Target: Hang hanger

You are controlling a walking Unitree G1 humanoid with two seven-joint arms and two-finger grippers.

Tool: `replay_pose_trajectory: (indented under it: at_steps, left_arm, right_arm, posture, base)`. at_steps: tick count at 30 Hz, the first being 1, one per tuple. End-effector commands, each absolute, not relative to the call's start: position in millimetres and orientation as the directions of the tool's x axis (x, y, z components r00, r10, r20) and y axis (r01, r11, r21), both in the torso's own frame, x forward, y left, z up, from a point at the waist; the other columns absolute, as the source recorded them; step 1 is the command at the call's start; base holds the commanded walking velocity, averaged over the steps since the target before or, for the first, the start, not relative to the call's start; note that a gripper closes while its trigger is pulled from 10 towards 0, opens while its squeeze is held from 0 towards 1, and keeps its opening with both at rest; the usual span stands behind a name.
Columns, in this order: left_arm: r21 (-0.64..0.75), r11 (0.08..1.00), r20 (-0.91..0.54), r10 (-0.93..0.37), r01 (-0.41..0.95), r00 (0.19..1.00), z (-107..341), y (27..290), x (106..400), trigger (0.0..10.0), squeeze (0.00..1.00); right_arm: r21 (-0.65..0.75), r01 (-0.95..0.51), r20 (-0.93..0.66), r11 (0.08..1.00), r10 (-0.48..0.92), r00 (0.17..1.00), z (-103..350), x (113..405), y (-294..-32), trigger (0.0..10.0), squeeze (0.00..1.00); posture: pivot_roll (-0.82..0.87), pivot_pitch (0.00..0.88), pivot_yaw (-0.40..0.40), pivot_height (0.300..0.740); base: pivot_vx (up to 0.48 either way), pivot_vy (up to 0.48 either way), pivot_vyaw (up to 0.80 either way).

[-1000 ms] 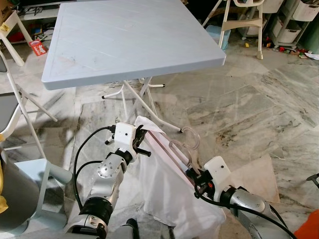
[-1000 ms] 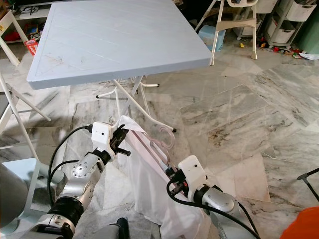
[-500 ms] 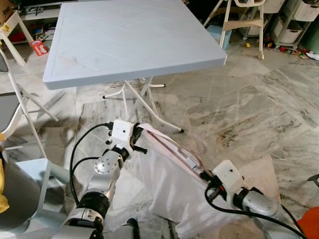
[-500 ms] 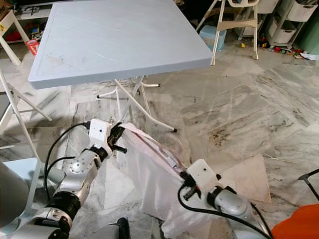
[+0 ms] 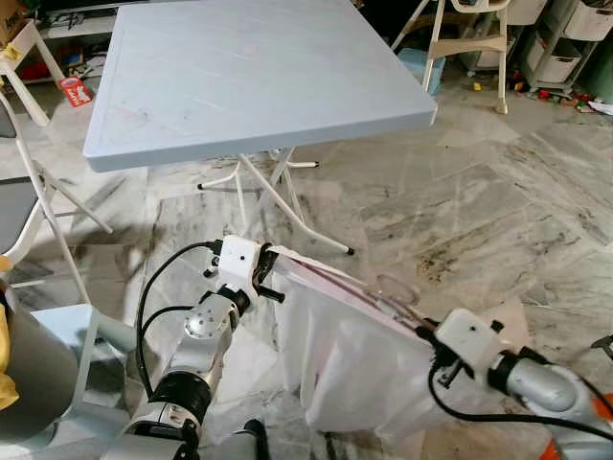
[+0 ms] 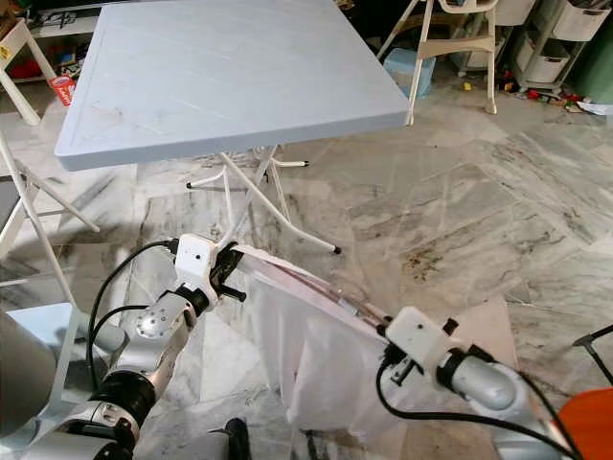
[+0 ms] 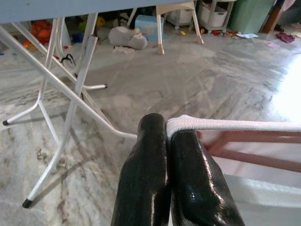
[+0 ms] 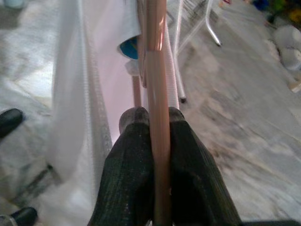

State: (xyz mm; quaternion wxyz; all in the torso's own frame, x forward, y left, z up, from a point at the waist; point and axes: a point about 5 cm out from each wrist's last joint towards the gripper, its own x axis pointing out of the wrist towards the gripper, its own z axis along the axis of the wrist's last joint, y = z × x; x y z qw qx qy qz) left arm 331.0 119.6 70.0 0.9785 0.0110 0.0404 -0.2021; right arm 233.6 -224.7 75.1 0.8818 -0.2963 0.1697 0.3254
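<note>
left eye view: left claw (image 5: pixel 265 275) pinches the white garment (image 5: pixel 350 369)'s corner, right claw (image 5: pixel 424 333) pinches the pink hanger (image 5: pixel 335 284), both held above the floor before the worktop (image 5: pixel 249 72). keep both ends level and taut.

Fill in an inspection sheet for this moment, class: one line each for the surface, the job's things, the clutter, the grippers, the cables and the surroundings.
Surface: marble floor, bare ahead of the robot.
Job's things: pink hanger carrying a white garment, held level between both arms.
Clutter: red packet on the floor left of the table.
Grippers: left gripper shut on the garment's edge; right gripper shut on the hanger's bar.
Cables: black cables loop along both arms.
Surroundings: blue folding table, white high chair, storage bins.
</note>
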Motion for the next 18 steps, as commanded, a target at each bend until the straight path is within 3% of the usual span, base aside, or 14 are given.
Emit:
replay_pose_trajectory:
  at_steps: [1, 14, 18]
  left_arm:
    - [0.01, 0.962, -0.054, -0.272, 0.273, 0.961, 76, 150, 336, 0.0, 0.0]
    - [0.008, 0.959, -0.072, -0.283, 0.285, 0.956, 73, 148, 335, 0.0, 0.0]
    - [0.003, 0.956, -0.088, -0.293, 0.294, 0.952, 70, 146, 334, 0.0, 0.0]
  right_arm:
    - [-0.396, -0.659, -0.568, 0.64, 0.393, 0.723, 74, 222, -261, 10.0, 0.0]
    - [-0.265, -0.759, -0.604, 0.594, 0.512, 0.611, 106, 191, -296, 10.0, 0.0]
    - [-0.226, -0.738, -0.539, 0.636, 0.549, 0.638, 124, 193, -302, 10.0, 0.0]
  posture:
    - [-0.05, 0.166, 0.021, 0.74]
    - [-0.06, 0.173, 0.036, 0.74]
    - [-0.06, 0.172, 0.038, 0.74]
  base:
    - [0.0, 0.0, 0.0]
    - [0.0, 0.0, 0.0]
    - [0.0, 0.0, 0.0]
